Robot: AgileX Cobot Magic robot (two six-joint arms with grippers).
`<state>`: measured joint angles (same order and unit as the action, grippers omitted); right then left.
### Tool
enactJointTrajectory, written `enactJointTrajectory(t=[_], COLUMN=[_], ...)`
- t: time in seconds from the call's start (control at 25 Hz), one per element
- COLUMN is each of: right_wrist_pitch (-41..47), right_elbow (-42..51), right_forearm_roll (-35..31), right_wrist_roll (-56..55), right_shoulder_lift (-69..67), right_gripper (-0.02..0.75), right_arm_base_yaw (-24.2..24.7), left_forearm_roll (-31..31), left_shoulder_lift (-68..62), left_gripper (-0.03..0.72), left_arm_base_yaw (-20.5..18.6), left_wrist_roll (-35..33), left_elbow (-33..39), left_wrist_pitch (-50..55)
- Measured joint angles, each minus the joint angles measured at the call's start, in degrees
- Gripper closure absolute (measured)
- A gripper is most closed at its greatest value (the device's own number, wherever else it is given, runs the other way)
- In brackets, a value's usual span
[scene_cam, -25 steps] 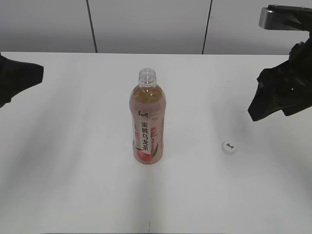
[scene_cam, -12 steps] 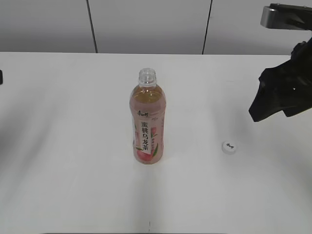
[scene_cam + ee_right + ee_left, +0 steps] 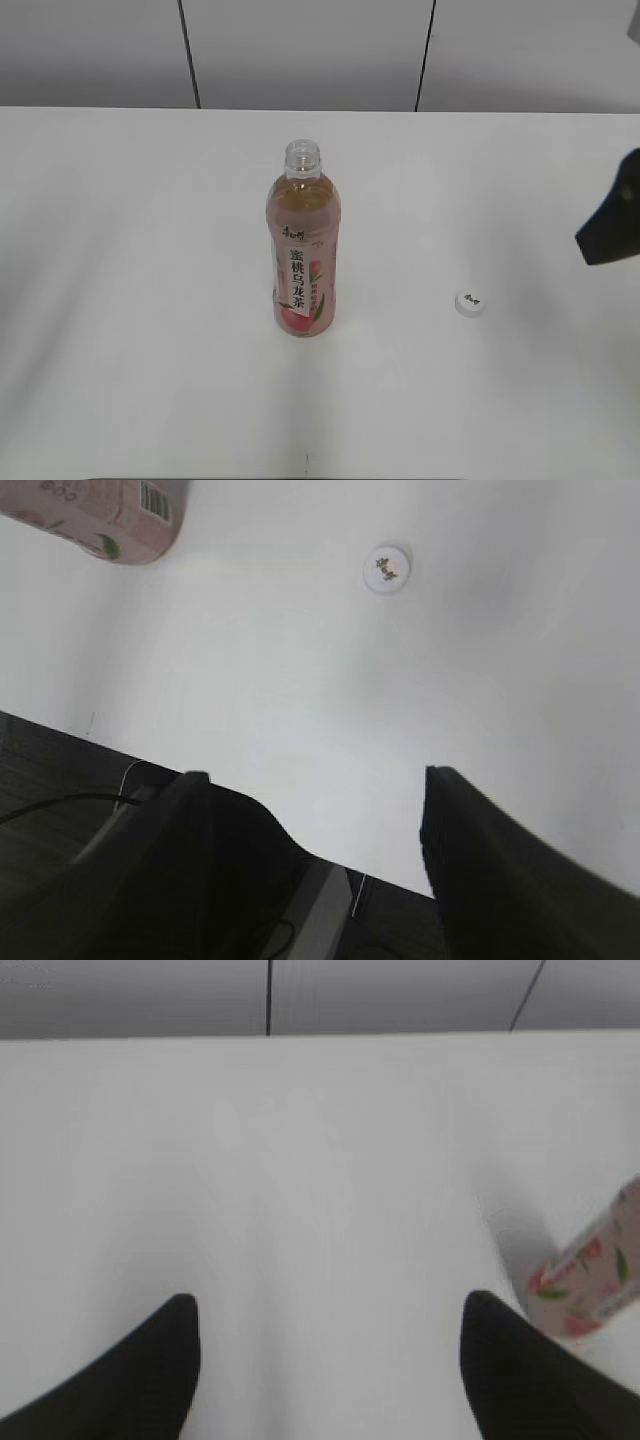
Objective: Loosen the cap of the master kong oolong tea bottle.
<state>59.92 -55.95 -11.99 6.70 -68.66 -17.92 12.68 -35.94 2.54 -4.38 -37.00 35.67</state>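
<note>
Bottle [image 3: 303,255] upright mid-table, neck bare. Cap [image 3: 469,302] lies on table [image 3: 140,300], well right. My left pincer [image 3: 325,1360] and right pincer [image 3: 310,810] both spread, empty.

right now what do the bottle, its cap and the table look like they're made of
The bottle: clear thin plastic, by the look; amber tea shows through above a glossy pink printed label.
The cap: opaque white, probably moulded plastic, lying on the table apart from the bottle, dark mark on top.
The table: smooth matte white surface, likely laminate; the material underneath cannot be told.
</note>
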Motion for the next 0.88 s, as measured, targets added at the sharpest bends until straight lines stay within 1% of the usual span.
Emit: enactJointTrajectory(t=[0.16, 0.32, 0.56, 0.68, 0.8, 0.88], right_wrist_pitch=[0.4, 1.7, 8.9, 9.1, 7.9, 5.6], right_elbow=[5.9, 12.1, 18.2, 20.7, 24.2, 25.0], right_forearm_roll=[2.8, 7.3, 16.5, 19.8, 20.7, 20.7], right_wrist_roll=[-2.8, -6.7, -13.0, -14.9, -14.9, -14.7], right_shoulder_lift=[8.2, 18.7, 37.3, 45.7, 53.7, 58.0], right_gripper=[0.258, 0.280, 0.333, 0.341, 0.341, 0.341], right_arm_base_yaw=[0.0, 0.0, 0.0, 0.0, 0.0, 0.0], left_forearm_roll=[-0.8, -2.3, -6.7, -9.4, -10.5, -10.7], left_shoulder_lift=[4.3, 9.9, 20.3, 25.2, 28.9, 31.2], left_gripper=[0.197, 0.201, 0.232, 0.237, 0.237, 0.239], left_arm_base_yaw=[0.0, 0.0, 0.0, 0.0, 0.0, 0.0], left_wrist_roll=[0.0, 0.3, 0.4, 0.4, 0.4, 0.4], left_elbow=[0.0, 0.0, 0.0, 0.0, 0.1, 0.7], left_wrist_pitch=[9.5, 17.6, 26.7, 29.2, 30.5, 30.7])
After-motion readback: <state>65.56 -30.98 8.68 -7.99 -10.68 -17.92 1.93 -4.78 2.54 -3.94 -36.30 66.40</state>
